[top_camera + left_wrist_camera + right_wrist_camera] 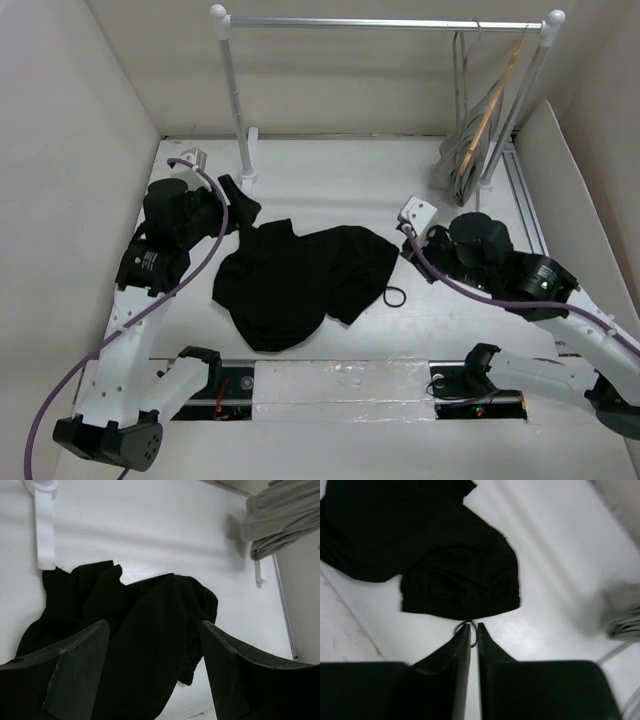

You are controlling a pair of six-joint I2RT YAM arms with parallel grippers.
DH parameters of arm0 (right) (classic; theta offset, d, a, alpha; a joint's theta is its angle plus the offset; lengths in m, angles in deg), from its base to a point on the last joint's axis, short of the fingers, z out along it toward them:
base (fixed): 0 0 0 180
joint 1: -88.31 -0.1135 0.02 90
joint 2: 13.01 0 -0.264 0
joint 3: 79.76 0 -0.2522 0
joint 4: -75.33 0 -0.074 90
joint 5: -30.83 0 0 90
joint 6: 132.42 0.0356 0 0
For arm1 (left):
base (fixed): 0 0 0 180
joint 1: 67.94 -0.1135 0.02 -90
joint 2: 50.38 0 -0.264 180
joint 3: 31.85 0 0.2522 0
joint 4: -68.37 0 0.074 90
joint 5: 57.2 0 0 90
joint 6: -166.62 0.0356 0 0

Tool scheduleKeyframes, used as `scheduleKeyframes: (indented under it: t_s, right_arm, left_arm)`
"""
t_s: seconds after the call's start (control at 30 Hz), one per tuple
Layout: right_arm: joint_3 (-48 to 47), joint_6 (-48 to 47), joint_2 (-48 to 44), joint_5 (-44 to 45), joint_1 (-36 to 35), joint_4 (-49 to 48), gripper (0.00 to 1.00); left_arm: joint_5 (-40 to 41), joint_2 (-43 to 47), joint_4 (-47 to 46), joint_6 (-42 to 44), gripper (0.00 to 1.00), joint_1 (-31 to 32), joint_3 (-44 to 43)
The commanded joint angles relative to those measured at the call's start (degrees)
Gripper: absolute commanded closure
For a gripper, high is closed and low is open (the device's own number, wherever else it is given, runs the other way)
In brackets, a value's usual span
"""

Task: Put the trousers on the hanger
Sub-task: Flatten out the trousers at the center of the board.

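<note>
And there they were, the long, plain black soft-cloth trousers [295, 280], down in a crumpled heap on the white counter [330, 180]. They lay nearer the near edge than the far one and a little toward the left edge. One narrow end of the cloth reached up toward the far left corner, close to the white foot of the rail post [44, 530].

The thin grey triangular wire hanger [462, 80] was nowhere near them. We saw it hooked on the silver metal clothes rail [380, 22] above the far right corner. It hung beside a light brown wooden hanger [497, 95] and a bundle of pale grey cloth [462, 160].

Over on the left, the left arm's fingers [154, 626] stood wide apart. They hovered over the trousers' far left end, and we saw nothing between them.

On the right, the right arm's fingers [474, 627] were pressed together with only a sliver of a gap. They pointed down at the counter just off the trousers' right-hand end. A small black cord loop [395, 297] lay flat there, just beside the cloth. From the wrist it sat right at the fingertips, but from above it looked apart from them, so we saw no grip on it.

The trousers were well apart from the hanger, with the bare counter between them.
</note>
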Motion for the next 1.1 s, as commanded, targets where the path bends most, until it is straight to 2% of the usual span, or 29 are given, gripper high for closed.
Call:
scheduleKeyframes:
  t_s: [0.0, 0.03, 0.17, 0.2, 0.23, 0.3, 0.33, 0.4, 0.43, 0.63, 0.8, 0.9, 1.0, 1.03, 1.07]
  right_arm:
    - [5.86, 4.7, -0.96, -3.61, 0.22, -4.63, 0.91]
    - [7.46, 5.41, -1.14, -3.79, 0.22, -5.16, 1.0]
    - [14.77, 7.87, -1.58, -1.86, 1.28, -9.02, 1.0]
    - [16.16, 8.31, -1.15, -1.95, 3.36, -10.07, 0.78]
    - [19.13, 8.31, -0.71, -3.51, 4.86, -11.56, 0.65]
    - [22.13, 7.96, 0.52, -5.63, 8.81, -17.09, 0.46]
    - [25.11, 7.61, 2.61, -9.64, 13.88, -18.94, 0.35]
    - [27.76, 6.47, 5.43, -13.44, 19.18, -25.7, 0.29]
    - [30.21, 5.51, 10.67, -19.99, 25.99, -32.08, 0.25]
    - [29.62, 3.13, 21.52, -28.48, 31.06, -41.18, 0.21]
    - [30.41, 2.69, 28.55, -27.7, 33.26, -52.0, 0.22]
    - [30.68, 2.08, 34.16, -30.24, 35.72, -57.01, 0.25]
    - [29.71, 1.02, 39.52, -32.18, 36.43, -58.07, 0.27]
    - [29.62, 0.93, 40.42, -33.92, 36.43, -58.51, 0.32]
    - [29.71, 1.19, 41.13, -35.07, 36.43, -59.56, 0.36]
  left_arm:
    - [1.9, -0.37, -1.09, 0.22, 0.3, -0.17, 1.92]
    - [2.7, -0.46, -0.65, 0.13, 0.31, -0.17, 2.36]
    - [7.45, -2.56, 2.25, -0.93, 0.31, -0.17, 4.74]
    - [8.85, -3.09, 2.51, -1.28, 0.31, -0.17, 5.52]
    - [8.95, -3.7, 2.69, -1.45, 0.28, -0.17, 7.18]
    - [9.21, -6.07, 2.69, -2.24, 0.25, -0.17, 9.3]
    - [9.65, -7.04, 2.61, -2.51, 0.24, -0.17, 11.22]
    - [9.39, -10.12, 2.61, -3.03, 0.24, -0.17, 12.99]
    - [8.08, -12.48, 1.3, -3.47, 0.23, -0.17, 15.96]
    - [6.67, -17.32, -1.61, -5.76, 0.19, -0.17, 19.77]
    - [3.85, -23.04, -5.39, -7.6, 0.2, -0.17, 21.87]
    - [3.85, -25.68, -7.15, -8.66, 0.24, -0.17, 23.37]
    - [4.72, -27.53, -8.11, -8.93, 0.32, -0.17, 23.72]
    - [4.82, -28.05, -8.47, -9.01, 0.44, -0.17, 23.72]
    - [4.82, -28.75, -8.91, -9.01, 0.49, -0.17, 23.81]
